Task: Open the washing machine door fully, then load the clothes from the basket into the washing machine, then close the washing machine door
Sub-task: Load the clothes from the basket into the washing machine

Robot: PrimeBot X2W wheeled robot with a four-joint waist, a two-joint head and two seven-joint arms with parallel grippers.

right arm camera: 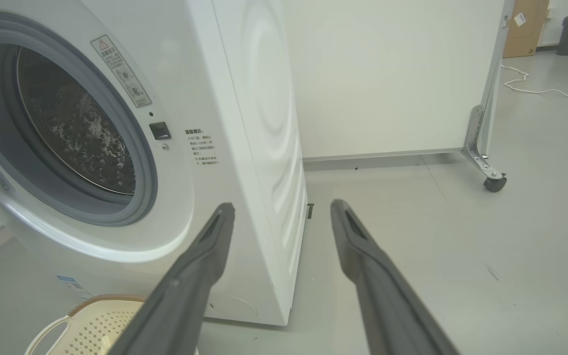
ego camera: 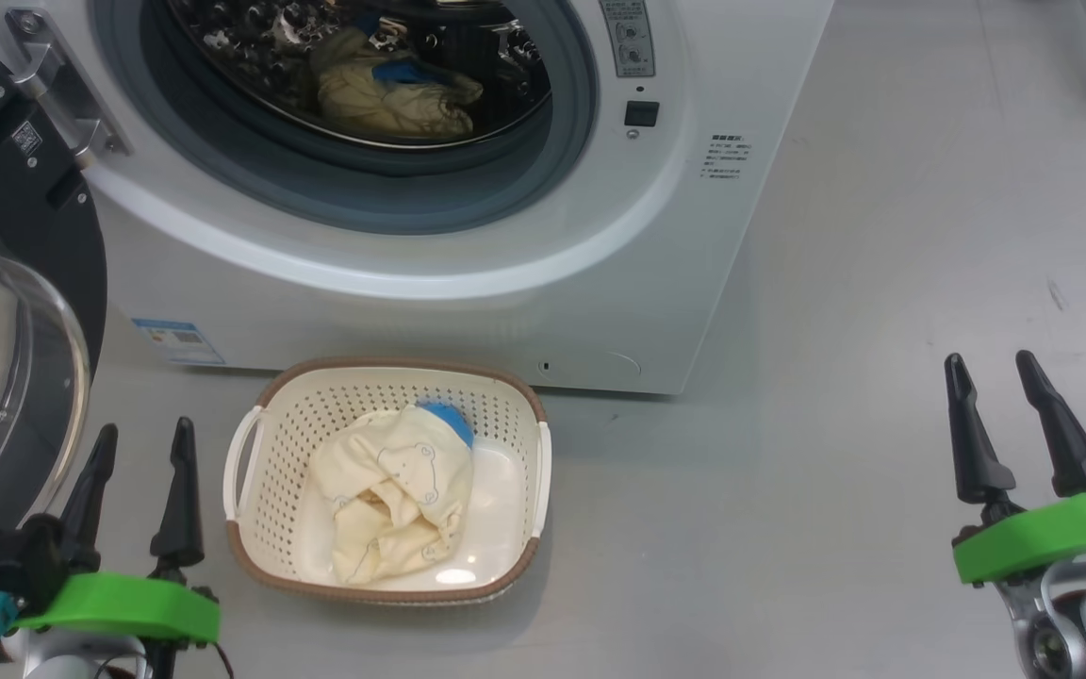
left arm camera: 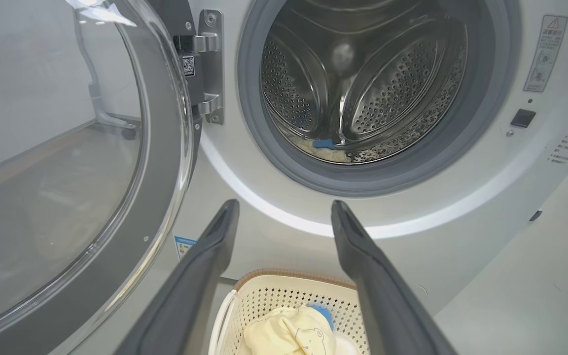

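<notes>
Grey smooth floor (ego camera: 882,236), with a white wheeled partition (right arm camera: 387,74) behind it, its caster (right arm camera: 495,183) resting on the floor.

- Washing machine (ego camera: 505,311): white front-loader standing on the floor.
- Door (ego camera: 6,358): black rim, clear bowl centre. It is swung wide open on its hinge, at the left of the head view.
- Drum (left arm camera: 363,88): perforated steel. One pale yellow garment (ego camera: 392,90) with blue trim lies at its bottom.
- Basket (ego camera: 271,490): cream, perforated, brown rim, white handles. It sits upright on the floor just in front of the machine.
- Clothes (ego camera: 392,490): a pale yellow piece with a bear outline and a blue collar, crumpled inside the basket.
- Left gripper (ego camera: 146,426): between door and basket, fingers spread, holding nothing.
- Right gripper (ego camera: 989,358): well apart to the right above bare floor, fingers spread, holding nothing.
</notes>
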